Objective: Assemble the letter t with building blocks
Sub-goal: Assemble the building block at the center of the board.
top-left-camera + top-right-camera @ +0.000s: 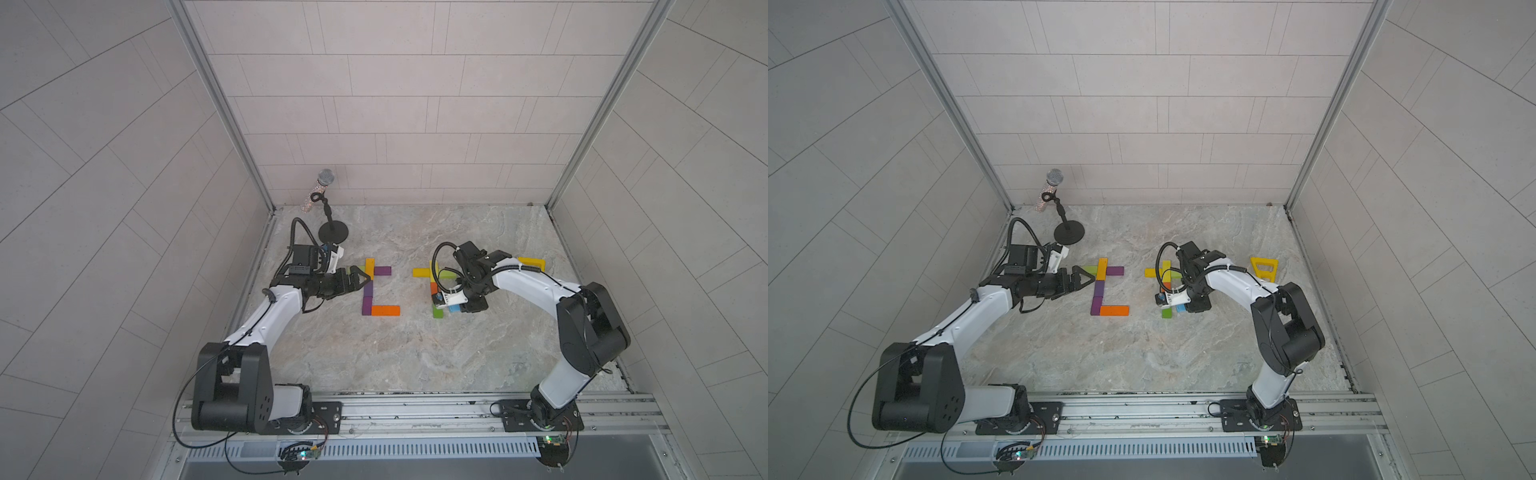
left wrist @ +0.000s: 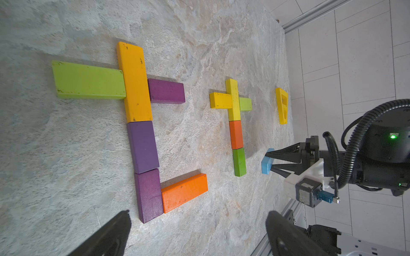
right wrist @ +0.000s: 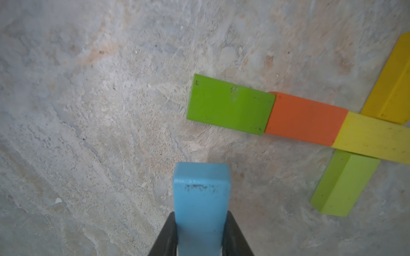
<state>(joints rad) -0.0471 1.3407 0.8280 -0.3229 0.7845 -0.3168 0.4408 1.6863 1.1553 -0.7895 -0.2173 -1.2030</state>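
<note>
My right gripper (image 3: 200,221) is shut on a light blue block (image 3: 200,199), held on edge low over the table, a short gap from the dark green block (image 3: 229,104). That block ends a row with an orange block (image 3: 306,118) and a yellow block (image 3: 372,141), crossed by a yellow (image 3: 390,88) and a lime block (image 3: 343,184). My left gripper (image 2: 197,213) is open and empty beside a second figure: lime (image 2: 88,81), yellow-orange (image 2: 134,82), purple (image 2: 166,90), two more purple blocks (image 2: 143,146) and an orange one (image 2: 184,191).
A microphone on a black stand (image 1: 326,178) rises at the back left, behind my left arm. A yellow triangular slotted frame (image 1: 532,262) lies at the right, behind my right arm. Tiled walls close three sides; a metal rail (image 1: 415,409) runs along the front.
</note>
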